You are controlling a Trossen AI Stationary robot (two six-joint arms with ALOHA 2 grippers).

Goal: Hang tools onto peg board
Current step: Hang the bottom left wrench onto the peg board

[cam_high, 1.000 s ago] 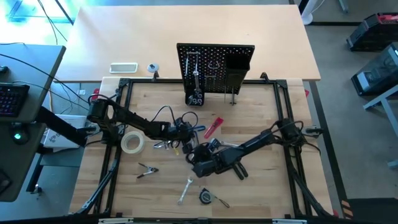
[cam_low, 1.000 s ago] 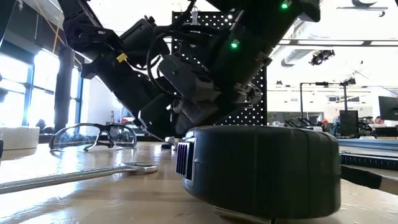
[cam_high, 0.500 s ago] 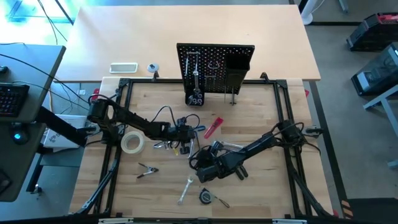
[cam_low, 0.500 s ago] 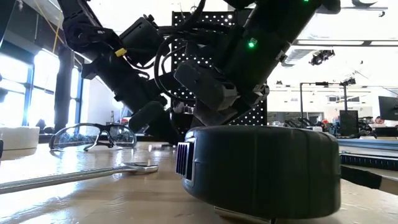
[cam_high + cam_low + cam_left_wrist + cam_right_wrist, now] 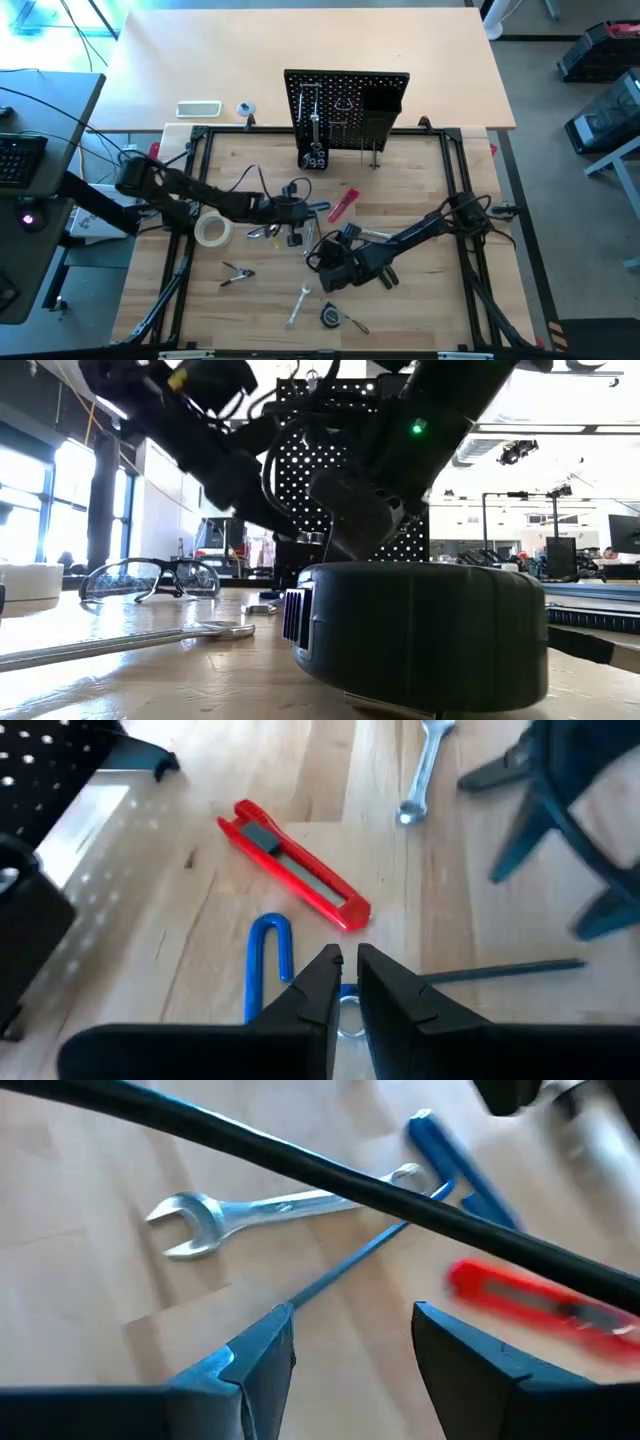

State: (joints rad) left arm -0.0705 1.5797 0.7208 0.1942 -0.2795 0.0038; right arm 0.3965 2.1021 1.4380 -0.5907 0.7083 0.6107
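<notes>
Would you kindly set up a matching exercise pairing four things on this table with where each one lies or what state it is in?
Things:
1. tape roll
2. red tool
3. glasses
4. left gripper

Places or states:
A. lies lenses upright on the table, beyond a wrench
B. fingers nearly shut, over the blue hex key
C. lies flat beside the left arm
D. lies in front of the peg board, right of the blue hex key

Pairs: 1-C, 2-D, 3-A, 4-B
</notes>
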